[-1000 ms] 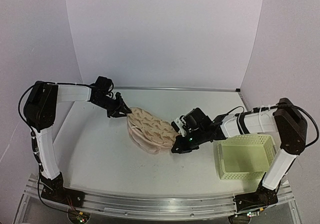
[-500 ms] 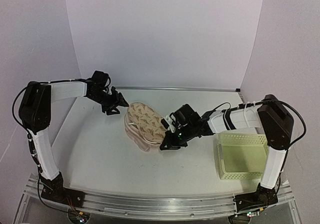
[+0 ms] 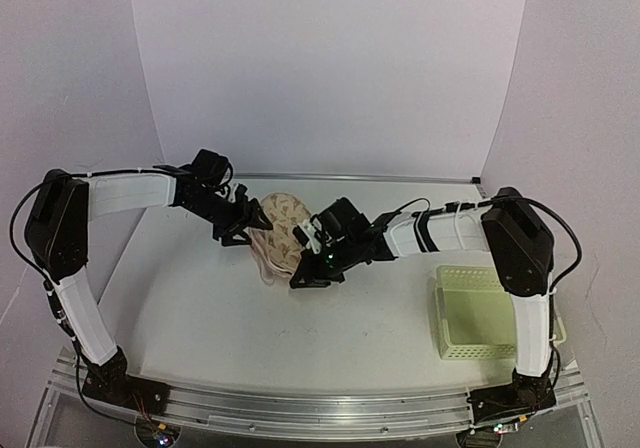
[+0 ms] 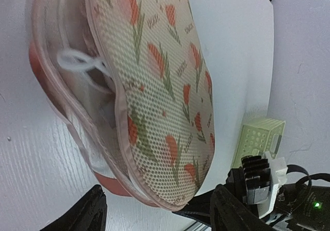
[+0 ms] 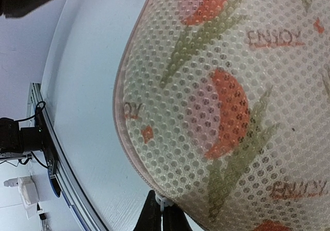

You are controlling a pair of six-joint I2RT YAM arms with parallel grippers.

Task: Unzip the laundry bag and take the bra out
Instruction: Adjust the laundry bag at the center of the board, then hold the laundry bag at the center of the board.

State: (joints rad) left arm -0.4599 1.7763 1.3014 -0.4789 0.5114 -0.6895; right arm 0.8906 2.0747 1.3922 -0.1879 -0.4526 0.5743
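Laundry bag [image 5: 221, 86] mesh printed ENJOY, right pincer [image 5: 163, 210] clamped on its zip edge, left pincer [image 4: 157, 208] newly apart, bag drawn leftward since earlier

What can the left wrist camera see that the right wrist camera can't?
Only the left wrist view: the laundry bag gaping along one edge with a white loop inside, the pale green basket, and the left gripper, open. Only the right wrist view: the small white zip pull pinched in the right gripper. Both: the bag's printed mesh and the white table.
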